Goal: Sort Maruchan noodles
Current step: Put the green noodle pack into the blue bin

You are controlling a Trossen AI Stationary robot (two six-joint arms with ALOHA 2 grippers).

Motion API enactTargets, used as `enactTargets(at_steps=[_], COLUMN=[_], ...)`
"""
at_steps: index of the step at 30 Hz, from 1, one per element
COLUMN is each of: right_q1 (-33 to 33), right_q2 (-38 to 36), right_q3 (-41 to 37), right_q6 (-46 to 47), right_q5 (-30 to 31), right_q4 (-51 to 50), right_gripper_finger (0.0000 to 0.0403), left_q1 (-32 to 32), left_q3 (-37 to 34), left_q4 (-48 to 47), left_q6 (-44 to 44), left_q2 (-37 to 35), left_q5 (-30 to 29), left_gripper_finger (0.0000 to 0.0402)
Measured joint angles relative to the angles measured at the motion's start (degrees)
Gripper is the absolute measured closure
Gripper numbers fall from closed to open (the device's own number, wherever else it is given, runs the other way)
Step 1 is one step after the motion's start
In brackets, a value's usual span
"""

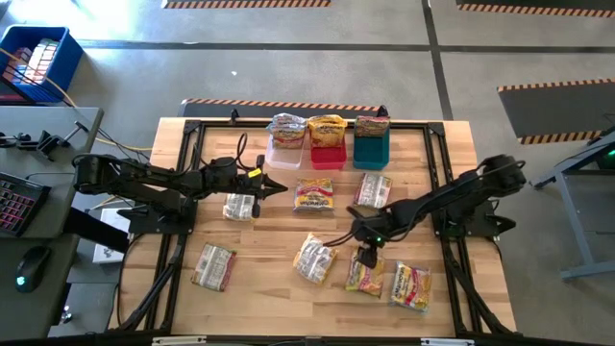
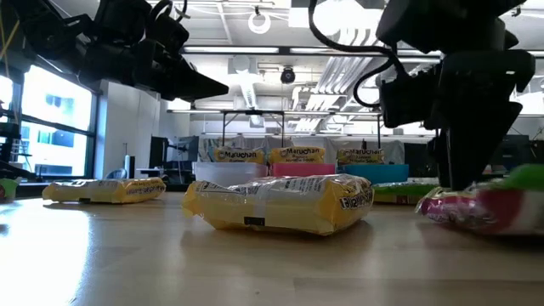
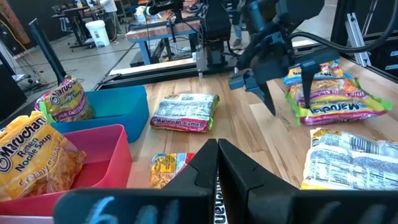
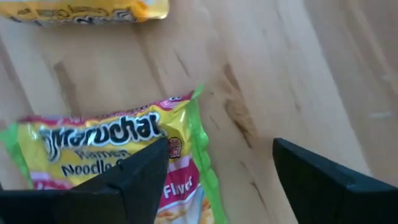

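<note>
Several Maruchan noodle packets lie flat on the wooden table. My right gripper (image 1: 365, 256) (image 4: 221, 180) points down, open, over a pink-and-green packet (image 1: 365, 275) (image 4: 106, 155) near the front right. One finger stands over the packet's green edge, the other over bare wood. A yellow-and-red packet (image 1: 410, 285) lies beside it. My left gripper (image 1: 280, 185) (image 3: 217, 163) hovers shut and empty left of the table's middle, above a silvery packet (image 1: 239, 206). At the far edge, a clear bin (image 1: 286, 157), a red bin (image 1: 328, 157) and a teal bin (image 1: 372, 152) each hold a packet. My right gripper stands over the pink-and-green packet's green edge (image 4: 198, 140), coming from above with its fingers pointing down. I cannot tell whether the finger (image 4: 134, 180) over the packet touches it. The packet lies flat on the table.
More packets lie loose: a yellow one (image 1: 313, 195) at mid-table, a silvery one (image 1: 372, 189) right of it, a yellowish one (image 1: 314, 258) (image 2: 280, 204) front of centre, and a silvery one (image 1: 213, 266) at the front left. Black frame rails run along the table's left and right sides.
</note>
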Motion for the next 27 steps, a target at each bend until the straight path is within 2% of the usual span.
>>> enactTargets(at_steps=[3,6,11,15,17,19,22,27], right_q1=[0.0,0.0,0.0,0.0,0.0,0.0,0.2,0.7], right_q2=[0.5,0.5,0.5,0.4,0.3,0.3,0.0,-1.4], right_q3=[0.0,0.0,0.0,-0.1,-0.1,-0.1,-0.1,-0.2], right_q6=[-1.1,-2.1,-5.7,-10.1,-11.8,-12.4,-14.5,-14.9], right_q5=[-0.8,-0.9,-1.1,-4.0,-4.3,-3.3,0.2,9.1], right_q4=[1.3,2.1,3.4,5.3,5.6,5.7,6.0,4.9], right_gripper_finger=[0.0157,0.02,0.0303,0.0383,0.0395,0.039,0.0398,0.0402], left_q1=[0.0,0.0,-0.1,-0.1,-0.1,-0.1,-0.9,-4.3], left_q3=[0.0,0.0,0.0,0.0,0.0,0.2,1.0,3.9], left_q4=[0.0,0.0,0.0,0.1,0.3,0.6,0.5,0.4], left_q6=[0.0,-0.1,-0.5,-2.4,-3.8,-5.8,-8.0,-9.0], left_q2=[0.0,0.0,0.0,0.0,0.0,0.3,2.0,7.9], left_q5=[0.0,0.0,0.0,-0.2,-0.7,-1.9,-4.8,-5.3], left_gripper_finger=[0.0398,0.0398,0.0398,0.0398,0.0398,0.0398,0.0398,0.0381])
